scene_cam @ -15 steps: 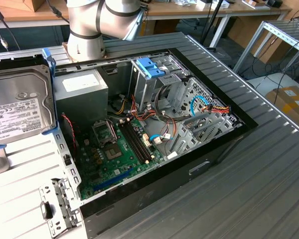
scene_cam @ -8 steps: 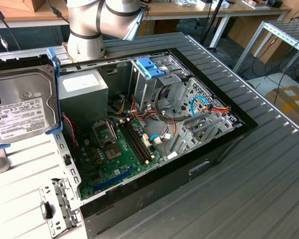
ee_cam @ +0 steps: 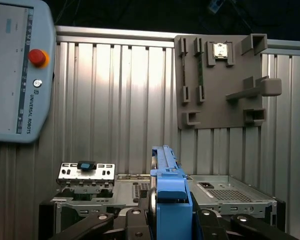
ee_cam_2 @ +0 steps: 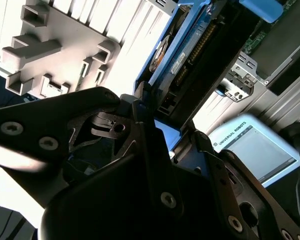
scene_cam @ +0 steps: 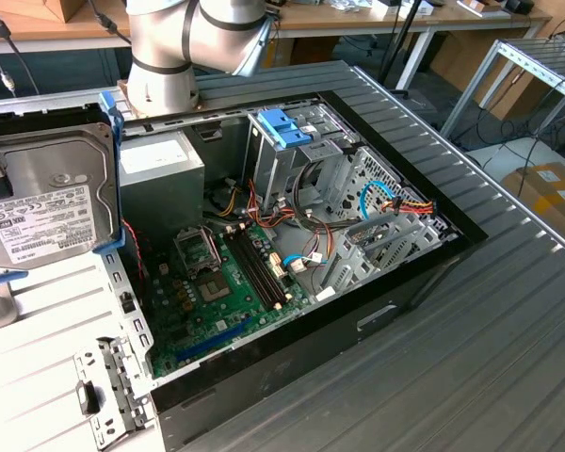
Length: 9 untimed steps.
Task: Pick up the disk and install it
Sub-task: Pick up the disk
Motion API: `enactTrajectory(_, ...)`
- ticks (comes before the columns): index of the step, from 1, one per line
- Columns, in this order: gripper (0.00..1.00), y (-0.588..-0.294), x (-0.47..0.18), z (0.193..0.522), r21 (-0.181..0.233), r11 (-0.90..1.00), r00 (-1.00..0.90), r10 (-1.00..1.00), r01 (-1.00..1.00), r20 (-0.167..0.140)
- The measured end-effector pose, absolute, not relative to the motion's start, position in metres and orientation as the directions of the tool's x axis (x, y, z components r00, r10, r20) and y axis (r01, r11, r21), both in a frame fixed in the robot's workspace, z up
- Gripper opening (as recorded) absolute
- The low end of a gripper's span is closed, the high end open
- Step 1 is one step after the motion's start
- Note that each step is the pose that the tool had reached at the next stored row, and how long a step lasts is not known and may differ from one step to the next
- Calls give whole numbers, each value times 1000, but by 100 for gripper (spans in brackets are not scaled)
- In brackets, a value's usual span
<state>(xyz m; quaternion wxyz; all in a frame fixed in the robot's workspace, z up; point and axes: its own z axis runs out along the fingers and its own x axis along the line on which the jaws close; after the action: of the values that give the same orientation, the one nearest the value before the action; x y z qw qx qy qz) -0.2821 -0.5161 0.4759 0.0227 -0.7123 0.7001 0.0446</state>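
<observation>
The disk (scene_cam: 47, 202), a silver-grey hard drive with blue rails, hangs tilted in the air at the exterior view's left, outside the open computer case (scene_cam: 377, 311). Its labelled face is turned to the camera. In both wrist views the disk stands edge-on between the black fingers. The first wrist view shows its blue rail (ee_cam: 167, 187), and the second wrist view shows its connector edge (ee_cam_2: 190, 55). My gripper (ee_cam: 167, 222) (ee_cam_2: 166, 131) is shut on the disk. The drive cage (scene_cam: 301, 165) with a blue clip (scene_cam: 287, 127) stands at the back of the case.
Inside the case lie a green motherboard (scene_cam: 226, 282), a grey power-supply box (scene_cam: 160, 179) and loose cables (scene_cam: 395, 202). A metal bracket (scene_cam: 104, 395) sticks out from the case's edge over the grey table. A teach pendant (ee_cam: 17, 70) and a grey fixture plate (ee_cam: 220, 85) rest on the ribbed surface.
</observation>
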Motion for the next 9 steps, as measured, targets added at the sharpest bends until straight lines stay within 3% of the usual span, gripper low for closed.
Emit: enactTrajectory(9, 37, -518, -274, 476, 30, -19, 16, -995, -999, -95)
